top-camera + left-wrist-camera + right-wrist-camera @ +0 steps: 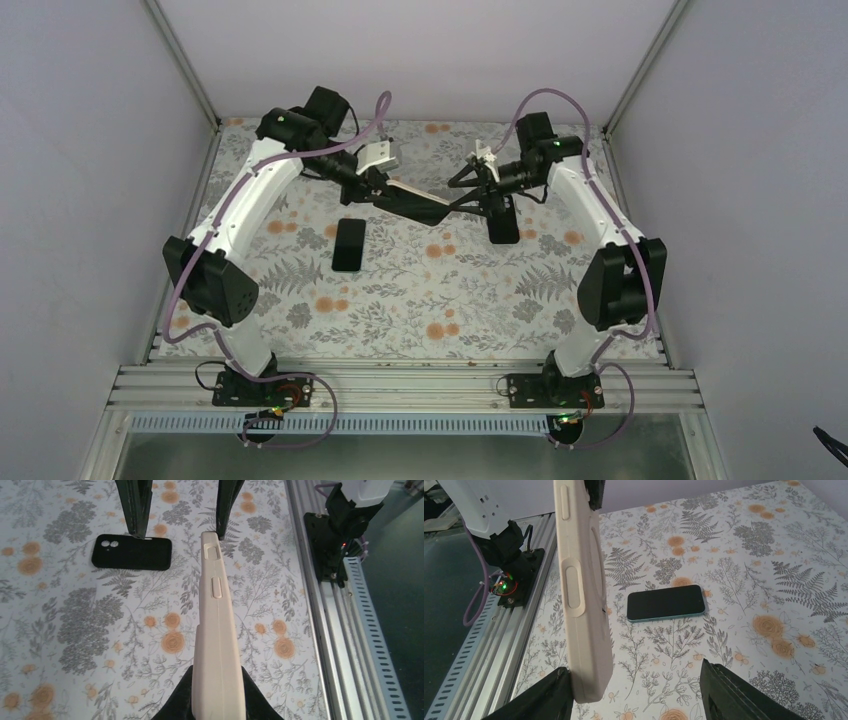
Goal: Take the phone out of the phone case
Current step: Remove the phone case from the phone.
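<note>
My left gripper point(372, 190) point(218, 697) is shut on one end of a beige phone case point(216, 625), holding it edge-up above the table. The case runs to my right gripper point(470, 195) point(639, 695), which is open. The case's far end point(584, 605) rests against its left finger point(541, 697); the right finger point(736, 692) stands well clear. A phone point(666, 602) point(348, 244) with a dark screen and teal edge lies flat on the table, screen up, apart from the case. I cannot tell whether anything is inside the case.
A black flat item with two camera holes point(131, 553) point(503, 222) lies on the floral table cover under the right gripper. The aluminium rail point(400, 385) with both arm bases runs along the near edge. Grey walls enclose the table.
</note>
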